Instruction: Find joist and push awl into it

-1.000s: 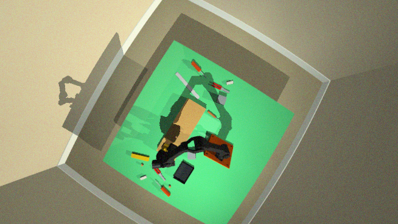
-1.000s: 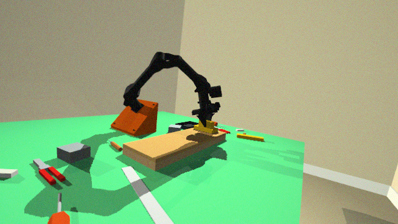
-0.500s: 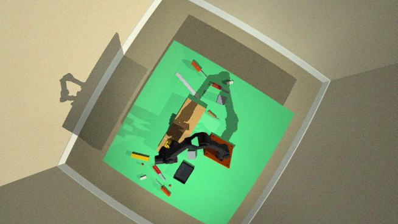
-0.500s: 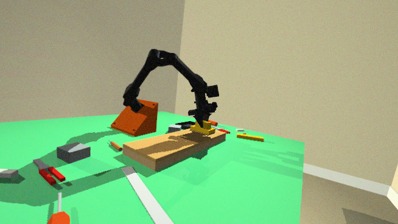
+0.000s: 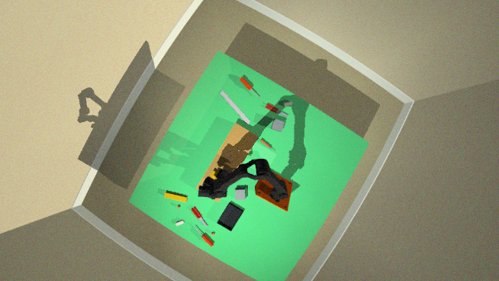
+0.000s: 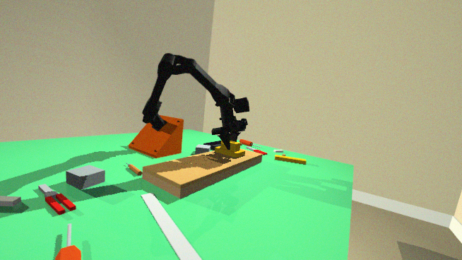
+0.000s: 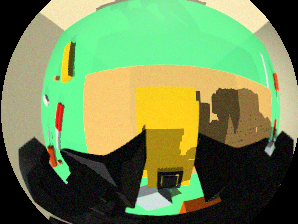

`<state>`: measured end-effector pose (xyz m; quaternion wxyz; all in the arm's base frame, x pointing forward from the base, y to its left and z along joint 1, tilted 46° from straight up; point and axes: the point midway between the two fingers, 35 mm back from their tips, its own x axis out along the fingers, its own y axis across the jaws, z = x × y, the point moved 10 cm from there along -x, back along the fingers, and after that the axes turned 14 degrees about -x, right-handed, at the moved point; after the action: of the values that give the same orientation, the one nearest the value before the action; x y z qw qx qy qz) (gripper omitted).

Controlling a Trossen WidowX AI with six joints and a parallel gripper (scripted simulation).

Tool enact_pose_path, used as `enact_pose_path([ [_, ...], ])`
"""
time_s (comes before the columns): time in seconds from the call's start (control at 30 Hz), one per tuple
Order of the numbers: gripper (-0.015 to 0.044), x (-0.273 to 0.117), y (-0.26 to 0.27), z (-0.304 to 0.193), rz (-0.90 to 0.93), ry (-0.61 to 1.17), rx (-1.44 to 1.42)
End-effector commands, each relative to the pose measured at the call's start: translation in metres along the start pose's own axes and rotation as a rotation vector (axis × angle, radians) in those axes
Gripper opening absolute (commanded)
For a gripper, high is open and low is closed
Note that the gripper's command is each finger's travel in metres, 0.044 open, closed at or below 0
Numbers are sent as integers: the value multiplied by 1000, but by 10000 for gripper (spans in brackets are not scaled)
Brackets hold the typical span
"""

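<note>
The yellow stud finder [image 5: 213, 175] [image 6: 230, 152] [image 7: 167, 107] sits flat on, or just over, the wooden floor panel [image 5: 244, 131] [image 6: 169, 174] [image 7: 107, 95], near the panel's far end in the exterior view. My gripper [image 6: 229, 144] [image 7: 166, 132] is shut on its raised part. A small dark display with a yellow square outline shows at its near end in the wrist view. The awl [image 5: 266, 143] [image 6: 134, 169], with an orange-tan handle and thin tip, lies beside the panel. The dark tray [image 5: 236, 208] stands beyond a grey block. No hole is discernible; the arm's shadow covers part of the panel.
Grey blocks [image 5: 240, 192] [image 6: 85, 176] stand near the panel. A long pale strip [image 5: 234, 107] [image 6: 169, 226] lies off one end. A yellow bar [image 5: 175, 196] [image 6: 290, 160], red-handled pliers [image 5: 196, 213] and orange-handled screwdrivers [image 5: 207, 239] lie around. The arm's orange mount [image 5: 282, 181] [image 6: 159, 141] is behind.
</note>
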<state>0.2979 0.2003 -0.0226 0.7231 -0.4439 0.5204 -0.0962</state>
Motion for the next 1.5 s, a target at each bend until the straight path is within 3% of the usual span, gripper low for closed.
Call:
enact_pose_path([
  [0.0,0,1,-14,-3,-8,1,1],
  [1.47,0,0,-148,-36,-15,4,-4],
])
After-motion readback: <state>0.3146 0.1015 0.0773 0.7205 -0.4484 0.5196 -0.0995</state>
